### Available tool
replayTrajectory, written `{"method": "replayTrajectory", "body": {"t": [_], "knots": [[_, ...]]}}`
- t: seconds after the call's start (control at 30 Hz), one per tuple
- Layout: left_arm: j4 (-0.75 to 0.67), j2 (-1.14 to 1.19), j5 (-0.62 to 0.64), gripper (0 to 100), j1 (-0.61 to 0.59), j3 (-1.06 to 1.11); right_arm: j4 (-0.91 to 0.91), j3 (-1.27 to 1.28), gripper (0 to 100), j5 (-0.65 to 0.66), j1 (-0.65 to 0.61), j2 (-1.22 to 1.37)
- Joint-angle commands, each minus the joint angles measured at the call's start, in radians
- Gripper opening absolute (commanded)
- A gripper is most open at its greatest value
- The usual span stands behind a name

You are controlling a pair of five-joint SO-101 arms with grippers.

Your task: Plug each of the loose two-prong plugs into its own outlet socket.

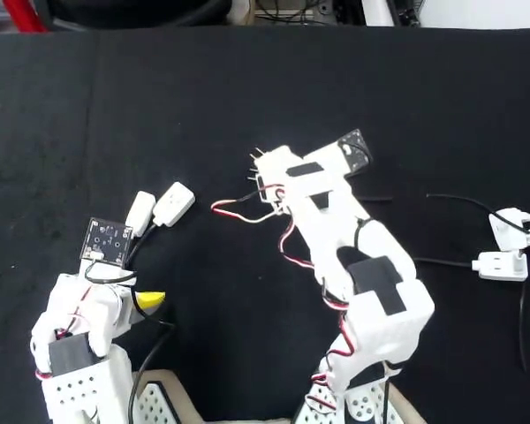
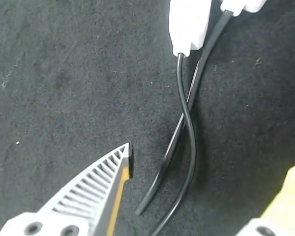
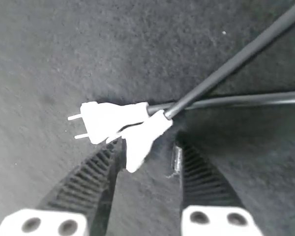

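As the right tool (image 3: 146, 150) hangs open, two two-prong plugs (image 3: 108, 120) lie crossed on the desk (image 3: 49, 49) at its jaws.
Best pinch one plug's body squarely, prongs clear; left tool (image 2: 211, 162), also open, straddles black cables (image 2: 187, 105).

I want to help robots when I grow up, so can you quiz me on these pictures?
1. True or false: the right gripper is shut tight on the white plug.
2. What lies on the cloth between the left gripper's fingers? A) two black cables B) a red ball C) a spoon
3. How many metal prongs stick out of that white plug?

Key: 1 false, its fingers are apart. 2 A. 3 two.
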Motion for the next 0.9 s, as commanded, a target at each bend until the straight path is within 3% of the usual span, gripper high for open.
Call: {"method": "replayTrajectory", "body": {"t": [0.0, 0.27, 0.47, 0.87], "knots": [[-0.017, -0.005, -0.006, 46, 0.005, -0.01, -0.049, -0.107, 12.8, -0.032, 0.035, 0.015], [-0.017, -0.005, -0.006, 46, 0.005, -0.01, -0.031, -0.102, 12.8, -0.031, 0.051, -0.038], [-0.017, -0.005, -0.006, 46, 0.005, -0.01, -0.032, -0.177, 12.8, -0.031, 0.049, 0.093], [-0.017, -0.005, -0.006, 46, 0.005, -0.01, 0.175, -0.363, 12.4, -0.044, 0.071, 0.243]]}}
